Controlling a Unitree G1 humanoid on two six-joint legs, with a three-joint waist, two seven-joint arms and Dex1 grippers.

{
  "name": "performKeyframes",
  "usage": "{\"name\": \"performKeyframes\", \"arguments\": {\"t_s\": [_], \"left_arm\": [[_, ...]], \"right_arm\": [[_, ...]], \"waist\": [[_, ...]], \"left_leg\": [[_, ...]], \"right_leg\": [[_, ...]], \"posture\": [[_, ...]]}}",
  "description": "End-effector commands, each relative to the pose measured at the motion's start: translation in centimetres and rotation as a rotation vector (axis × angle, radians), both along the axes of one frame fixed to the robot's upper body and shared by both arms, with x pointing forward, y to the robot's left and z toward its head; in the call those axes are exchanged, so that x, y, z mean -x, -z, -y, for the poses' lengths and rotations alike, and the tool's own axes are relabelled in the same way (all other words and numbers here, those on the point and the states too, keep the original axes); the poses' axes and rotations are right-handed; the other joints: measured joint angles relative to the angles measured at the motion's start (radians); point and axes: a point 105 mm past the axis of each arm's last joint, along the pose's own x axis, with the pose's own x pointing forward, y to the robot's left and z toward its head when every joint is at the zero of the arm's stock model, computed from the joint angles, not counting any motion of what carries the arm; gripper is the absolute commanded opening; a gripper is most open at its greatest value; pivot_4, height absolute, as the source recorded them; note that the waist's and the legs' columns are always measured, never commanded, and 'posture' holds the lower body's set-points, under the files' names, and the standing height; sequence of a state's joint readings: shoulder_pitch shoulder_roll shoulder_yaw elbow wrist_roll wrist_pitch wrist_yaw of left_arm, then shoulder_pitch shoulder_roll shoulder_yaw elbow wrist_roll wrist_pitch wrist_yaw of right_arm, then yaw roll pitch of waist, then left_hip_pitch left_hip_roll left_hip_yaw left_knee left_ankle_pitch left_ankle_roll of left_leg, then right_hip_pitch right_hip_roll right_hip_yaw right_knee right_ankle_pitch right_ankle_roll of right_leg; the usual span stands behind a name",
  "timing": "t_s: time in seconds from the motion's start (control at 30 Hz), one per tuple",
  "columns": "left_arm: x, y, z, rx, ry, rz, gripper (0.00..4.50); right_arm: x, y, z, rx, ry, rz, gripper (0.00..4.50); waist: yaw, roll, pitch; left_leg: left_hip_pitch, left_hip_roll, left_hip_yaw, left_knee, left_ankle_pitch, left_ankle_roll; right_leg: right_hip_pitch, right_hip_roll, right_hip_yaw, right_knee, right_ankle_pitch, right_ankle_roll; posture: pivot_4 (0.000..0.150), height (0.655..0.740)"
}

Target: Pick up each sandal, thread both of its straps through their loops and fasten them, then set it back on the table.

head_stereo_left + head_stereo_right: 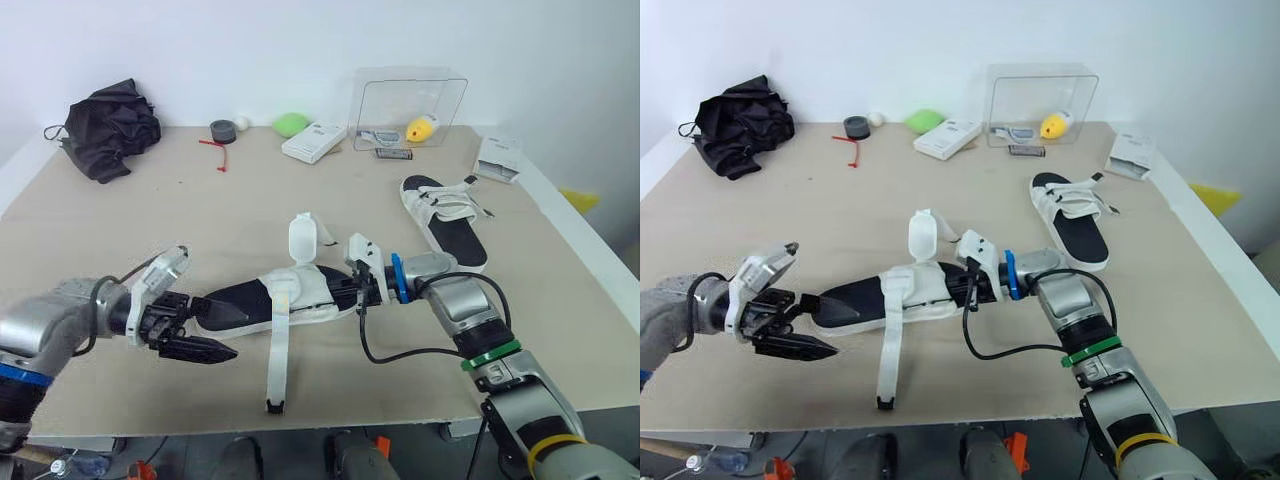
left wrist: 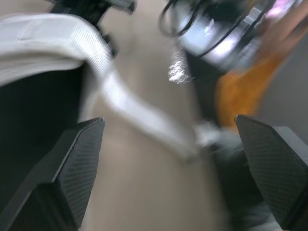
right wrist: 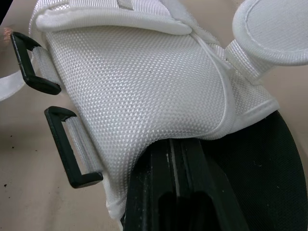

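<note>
Under the white mesh upper of the sandal [image 1: 290, 295], the fingertips of my right tool [image 1: 358, 292] are hidden. The tool is shut, reaching in from the sandal's toe end. Just beside it stand two black loops [image 3: 72, 149], both unthreaded.

My left tool [image 1: 205, 332] has its fingers spread wide with nothing between them. Its wrist view is smeared, and I cannot tell whether a finger touches the black heel next to it. Nor can I tell whether the sole rests on the bench [image 1: 150, 220] or hangs just above it.

The sandal's long axis runs from one tool to the other, heel toward the left tool and toe toward the right. A long strap [image 1: 277, 360] trails from its middle toward me, and a rounded flap [image 1: 303, 238] stands up.

Beyond my right tool lies the second sandal [image 1: 445, 222], straps across it, angled away from me.
</note>
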State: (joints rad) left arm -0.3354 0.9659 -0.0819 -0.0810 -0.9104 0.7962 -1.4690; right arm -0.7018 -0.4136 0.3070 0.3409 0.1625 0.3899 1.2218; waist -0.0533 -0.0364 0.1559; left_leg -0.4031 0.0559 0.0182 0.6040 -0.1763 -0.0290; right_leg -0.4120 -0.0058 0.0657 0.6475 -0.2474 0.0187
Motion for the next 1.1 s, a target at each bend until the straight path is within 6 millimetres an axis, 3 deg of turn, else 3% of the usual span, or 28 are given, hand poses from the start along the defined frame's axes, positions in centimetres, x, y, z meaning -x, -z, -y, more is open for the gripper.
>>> {"name": "performKeyframes", "arguments": {"t_s": [0.03, 0.23, 0.37, 0.43, 0.5, 0.8, 0.9, 1.1], "left_arm": [[1.4, -0.2, 0.2, -0.02, 0.026, -0.105, 4.45], [3.4, 6.5, 0.9, -0.24, -0.04, -0.204, 4.45], [2.8, 8.5, 0.9, -0.3, -0.097, -0.125, 4.45], [2.0, 9.0, 0.8, -0.318, -0.129, -0.077, 4.45], [0.9, 8.8, 0.9, -0.295, -0.178, -0.067, 4.45], [-2.9, 7.7, 1.1, -0.226, -0.314, -0.003, 4.45], [-2.3, 6.8, 1.8, -0.167, -0.284, -0.088, 4.45], [1.3, 6.1, 3.5, -0.143, -0.148, -0.299, 4.45]], "right_arm": [[0.3, 3.6, 1.6, 0.108, 0.071, -0.101, 0.0], [0.6, 3.5, 1.4, 0.102, 0.065, -0.119, 0.0], [1.1, 3.0, 1.6, 0.094, 0.065, -0.131, 0.0], [1.8, 2.6, 2.0, 0.091, 0.053, -0.135, 0.0], [2.4, 2.5, 2.2, 0.094, 0.046, -0.136, 0.0], [4.0, 2.2, 2.3, 0.081, 0.058, -0.149, 0.0], [4.1, 2.3, 2.4, 0.079, 0.071, -0.154, 0.0], [3.9, 2.2, 2.4, 0.072, 0.093, -0.155, 0.0]], "waist": [[0.0, -0.001, 0.0], [0.0, -0.001, 0.0], [0.008, -0.003, -0.002], [0.014, 0.002, -0.003], [0.023, 0.007, -0.003], [0.033, 0.006, -0.004], [0.031, 0.005, -0.003], [0.027, 0.004, -0.003]], "left_leg": [[0.0, 0.001, 0.0, 0.0, 0.0, 0.0], [0.0, 0.001, 0.001, 0.0, 0.0, -0.001], [0.0, 0.001, 0.002, -0.001, -0.001, -0.002], [-0.001, 0.0, 0.002, -0.001, -0.001, -0.002], [-0.001, -0.002, 0.002, -0.001, -0.002, -0.003], [-0.003, -0.01, 0.003, -0.001, -0.003, -0.002], [-0.003, -0.009, 0.002, -0.001, -0.003, -0.002], [-0.004, -0.008, 0.001, -0.001, -0.008, -0.001]], "right_leg": [[0.0, 0.0, 0.0, 0.0, 0.0, 0.0], [-0.001, 0.0, 0.001, 0.0, 0.0, -0.001], [-0.002, -0.002, 0.002, 0.0, 0.0, -0.001], [-0.002, -0.005, 0.002, -0.001, 0.0, -0.001], [-0.002, -0.008, 0.002, -0.001, -0.001, 0.001], [0.0, -0.013, 0.0, -0.002, -0.005, 0.007], [0.003, -0.011, -0.001, -0.002, -0.005, 0.007], [0.003, -0.007, 0.0, -0.001, -0.007, 0.009]], "posture": [[0.15, 0.74], [0.15, 0.74], [0.15, 0.74], [0.15, 0.74], [0.15, 0.74], [0.15, 0.74], [0.15, 0.74], [0.15, 0.74]]}}
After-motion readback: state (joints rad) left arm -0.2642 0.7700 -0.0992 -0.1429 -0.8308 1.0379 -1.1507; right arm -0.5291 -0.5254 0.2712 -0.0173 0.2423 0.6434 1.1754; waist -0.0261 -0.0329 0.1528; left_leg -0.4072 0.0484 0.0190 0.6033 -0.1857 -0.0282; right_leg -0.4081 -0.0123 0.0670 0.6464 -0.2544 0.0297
